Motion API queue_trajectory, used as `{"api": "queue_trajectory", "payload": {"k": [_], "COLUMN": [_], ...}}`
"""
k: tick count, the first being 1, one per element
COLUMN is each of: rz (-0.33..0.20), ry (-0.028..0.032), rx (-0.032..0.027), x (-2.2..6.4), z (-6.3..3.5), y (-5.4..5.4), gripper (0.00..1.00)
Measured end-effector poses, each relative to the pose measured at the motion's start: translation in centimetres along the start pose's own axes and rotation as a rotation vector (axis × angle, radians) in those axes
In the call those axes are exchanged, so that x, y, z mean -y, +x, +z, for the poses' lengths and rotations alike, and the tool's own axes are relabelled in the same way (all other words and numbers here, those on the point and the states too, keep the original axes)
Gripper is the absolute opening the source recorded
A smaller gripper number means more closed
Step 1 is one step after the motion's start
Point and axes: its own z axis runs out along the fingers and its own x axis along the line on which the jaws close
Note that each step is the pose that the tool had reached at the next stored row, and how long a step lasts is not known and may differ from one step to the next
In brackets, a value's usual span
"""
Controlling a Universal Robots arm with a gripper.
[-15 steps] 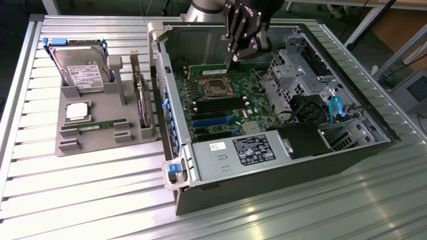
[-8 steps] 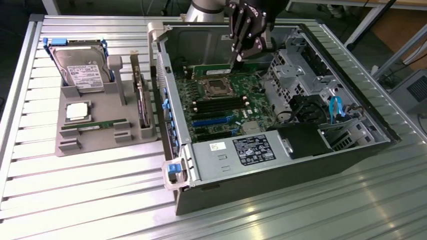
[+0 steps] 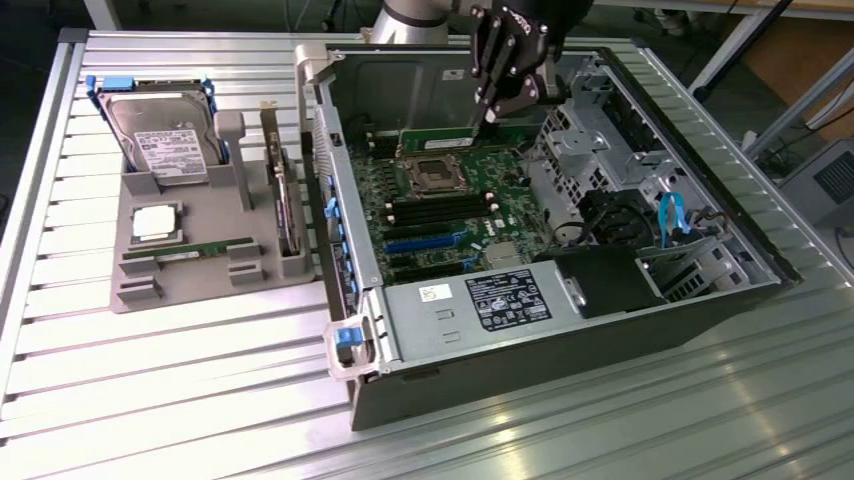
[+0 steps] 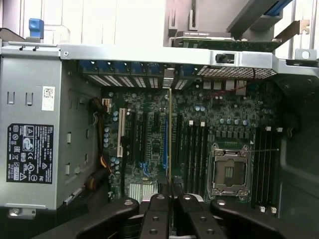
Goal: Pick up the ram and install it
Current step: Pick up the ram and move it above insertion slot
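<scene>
While my gripper [image 3: 489, 115] hangs over the open computer case [image 3: 350, 250], its fingers are drawn in narrow and clamped on the ram [image 3: 438, 132]. In the exterior view the ram appears as a thin green strip reaching from the fingertips toward the exterior view's left, above the far end of the motherboard [image 3: 454, 225] and clear of it. In the wrist view the gripper [image 4: 170, 193] holds the ram [image 4: 170, 139] edge-on, so it reads as one thin line between the two black fingers [image 4: 158, 204], crossing over the expansion slots beside the black memory slots [image 4: 197, 149]. The processor socket [image 4: 229, 172] lies just beyond those slots, and the silver power supply [image 4: 30, 149] with its black label occupies one end of the case. Outside the case, a grey tray [image 3: 200, 290] on the slatted table [image 3: 160, 380] carries a hard drive [image 3: 160, 140], a square processor chip [image 3: 154, 222] and a second green stick [image 3: 187, 248].
</scene>
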Motion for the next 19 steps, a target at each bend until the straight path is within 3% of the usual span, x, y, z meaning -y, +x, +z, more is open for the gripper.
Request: {"api": "queue_trajectory", "payload": {"k": [3, 19], "rz": [0.0, 0.0], "ry": [-0.0011, -0.0048], "rx": [0.0001, 0.0002], "x": [0.7, 2.73], "z": [-0.02, -0.1], "y": [0.0, 0.2], "gripper": [0.12, 0.12]}}
